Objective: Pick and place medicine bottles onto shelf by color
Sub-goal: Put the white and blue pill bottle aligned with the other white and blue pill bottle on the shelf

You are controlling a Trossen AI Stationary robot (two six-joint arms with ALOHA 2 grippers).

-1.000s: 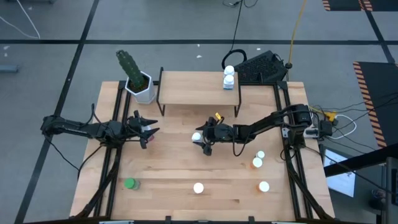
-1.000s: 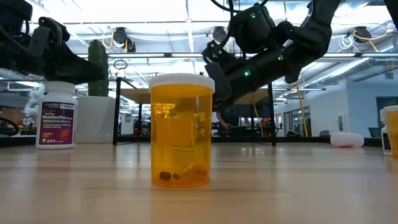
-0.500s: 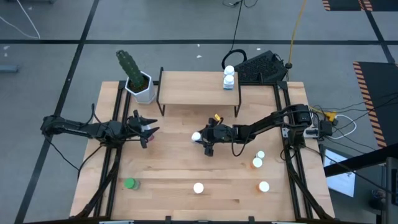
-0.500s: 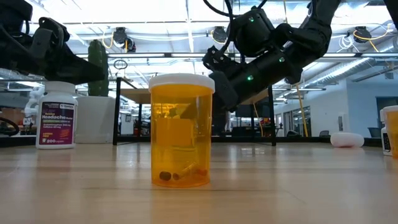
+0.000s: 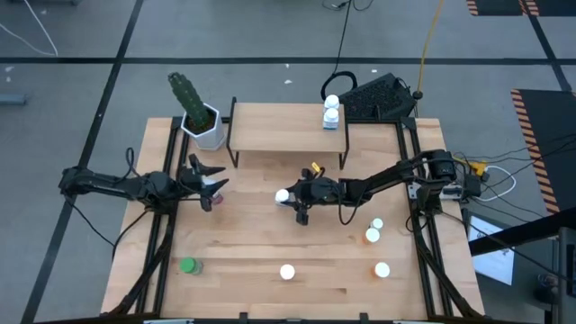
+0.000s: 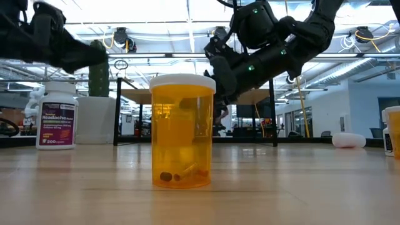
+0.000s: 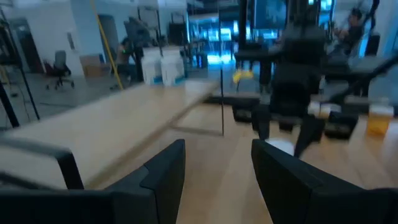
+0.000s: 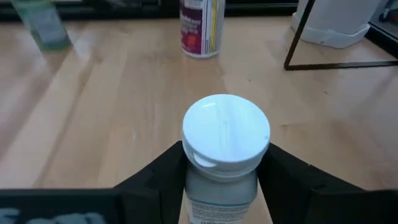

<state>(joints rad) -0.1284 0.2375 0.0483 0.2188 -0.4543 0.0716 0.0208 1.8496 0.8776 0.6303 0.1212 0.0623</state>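
Observation:
My right gripper is at the table's middle, in front of the shelf, shut on a white-capped bottle with a pale body. My left gripper is open and empty at the left, just above a pinkish-labelled bottle that stands on its base on the table; this bottle also shows in the right wrist view. Two blue-white bottles stand on the shelf's right end. A green bottle, a white-capped one and three at the right stand near the front. My right gripper pinches the bottle's body just under the cap between its two fingers, one on each side. The fingers come from the table's right side. The bottle stands upright with its cap up; in the low view the gripper is well above the tabletop.
A white pot with a green cactus stands at the shelf's left end. A black device lies behind the shelf's right end. An orange bottle stands close to the low camera. The shelf's top is bare left of the two bottles.
My right gripper has stayed in place and closed on the bottle, which stays upright. My left gripper has risen and drawn a little toward the far edge, still open.

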